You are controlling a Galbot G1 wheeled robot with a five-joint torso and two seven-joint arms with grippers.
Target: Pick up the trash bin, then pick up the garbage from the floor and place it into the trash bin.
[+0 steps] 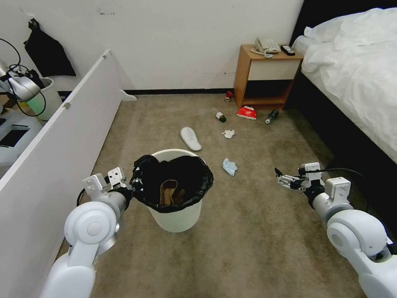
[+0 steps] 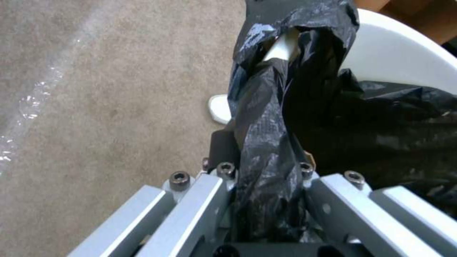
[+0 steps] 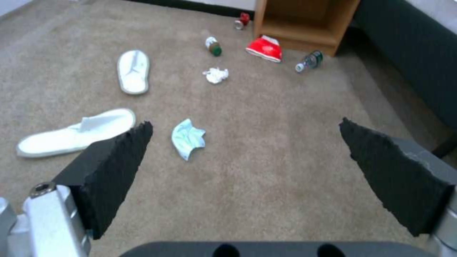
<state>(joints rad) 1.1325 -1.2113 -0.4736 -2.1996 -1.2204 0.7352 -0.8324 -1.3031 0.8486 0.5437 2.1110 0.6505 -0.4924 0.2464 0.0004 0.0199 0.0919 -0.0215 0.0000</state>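
Your left gripper (image 1: 133,187) is clamped on the trash bin (image 1: 175,219) rim, its fingertips buried in black liner. Your right gripper (image 3: 245,148) hangs wide apart to the right of the pale blue wad (image 3: 188,138); the bin hides one slipper (image 3: 76,132) from your head view.

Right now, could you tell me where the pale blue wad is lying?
In the head view the pale blue wad lies on the carpet just right of the trash bin, between it and the open right gripper, nearer than the white tissue.
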